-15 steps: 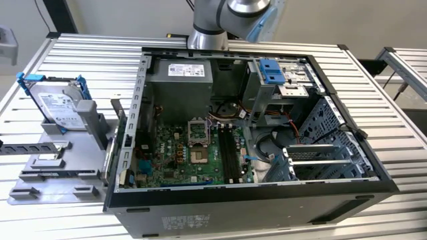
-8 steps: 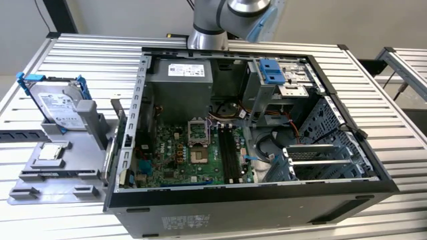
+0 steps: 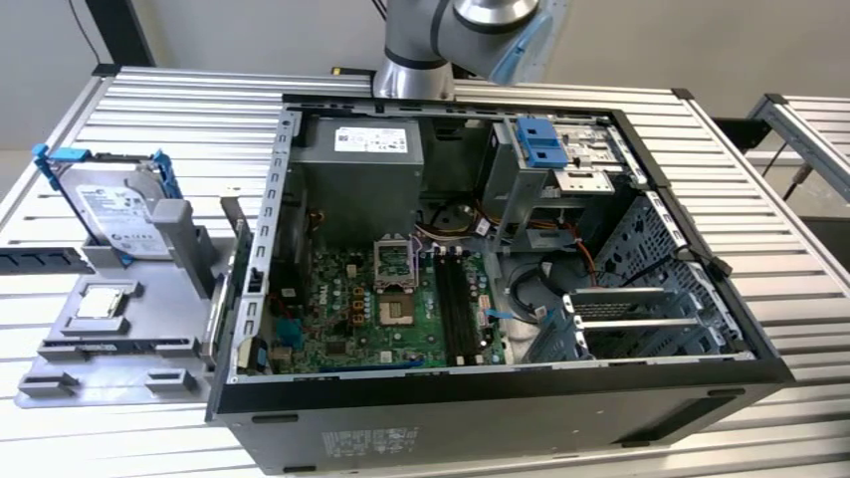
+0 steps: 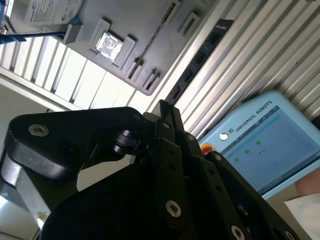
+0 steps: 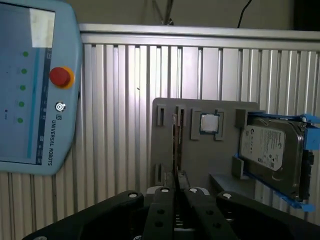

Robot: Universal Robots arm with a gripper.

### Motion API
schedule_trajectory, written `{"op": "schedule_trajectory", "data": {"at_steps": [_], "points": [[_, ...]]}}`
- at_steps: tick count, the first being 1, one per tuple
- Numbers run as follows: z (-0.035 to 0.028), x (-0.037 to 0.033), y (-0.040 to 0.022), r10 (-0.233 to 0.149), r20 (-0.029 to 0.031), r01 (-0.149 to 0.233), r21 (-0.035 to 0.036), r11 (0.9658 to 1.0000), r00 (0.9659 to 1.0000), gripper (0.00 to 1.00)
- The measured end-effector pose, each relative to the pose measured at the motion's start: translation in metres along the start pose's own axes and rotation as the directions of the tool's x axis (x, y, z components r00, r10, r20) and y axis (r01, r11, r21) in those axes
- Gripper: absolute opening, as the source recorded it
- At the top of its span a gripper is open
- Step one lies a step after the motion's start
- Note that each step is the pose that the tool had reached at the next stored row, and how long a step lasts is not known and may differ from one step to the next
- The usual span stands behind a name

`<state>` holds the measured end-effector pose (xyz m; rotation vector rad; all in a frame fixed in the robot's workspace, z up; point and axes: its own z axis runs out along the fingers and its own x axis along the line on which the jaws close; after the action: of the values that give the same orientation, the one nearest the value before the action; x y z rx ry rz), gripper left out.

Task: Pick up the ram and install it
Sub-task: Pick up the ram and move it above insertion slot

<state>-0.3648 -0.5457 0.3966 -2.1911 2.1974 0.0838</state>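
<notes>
imo the risk is the gripper (image 5: 176,175), jaws pressed together on the ram and well apart from the gray tray (image 4: 145,20), just shoving it askew, since there's barely any edge to pinch.

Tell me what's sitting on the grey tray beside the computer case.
A silver hard drive in blue brackets stands on edge on the tray; a small square chip lies flat beside it. Whatever is under the drive is covered.

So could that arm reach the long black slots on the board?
Probably yes: the case is open on top, the slots look bare, wires run alongside. The gripper holds the ram.
</notes>
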Motion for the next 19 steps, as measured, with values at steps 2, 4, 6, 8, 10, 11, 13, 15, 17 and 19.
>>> {"op": "schedule_trajectory", "data": {"at_steps": [2, 4, 6, 8, 10, 11, 13, 15, 17, 19], "points": [[0.0, 0.0, -0.0026, 0.0, 0.0001, 0.0, 0.0, 1.0, 1.0, 0.0], [0.0, 0.0, -0.0066, 0.0, 0.0001, 0.0, 0.0002, 1.0, 1.0, 0.0], [-0.0001, 0.0, -0.012, 0.0, 0.0001, 0.0, 0.0, 1.0, 1.0, 0.0], [-0.0002, 0.0, -0.019, 0.0, 0.0001, 0.0, -0.0003, 1.0, 1.0, 0.0], [-0.0001, 0.0, -0.025, 0.0, 0.0002, 0.0, -0.0005, 1.0, 1.0, 0.0], [-0.0003, -0.0001, -0.0284, 0.0, 0.0, 0.0, -0.0008, 1.0, 1.0, 0.0], [-0.0003, -0.0001, -0.0349, 0.0, 0.0001, 0.0, -0.0011, 1.0, 1.0, 0.0], [-0.0004, -0.0001, -0.0415, 0.0, 0.0001, 0.0, -0.0015, 1.0, 1.0, 0.0], [-0.0005, -0.0001, -0.0486, 0.0, 0.0, 0.0, -0.002, 1.0, 1.0, 0.0], [-0.0006, -0.0002, -0.0558, 0.0, 0.0, 0.0, -0.0026, 1.0, 1.0, 0.0]]}}
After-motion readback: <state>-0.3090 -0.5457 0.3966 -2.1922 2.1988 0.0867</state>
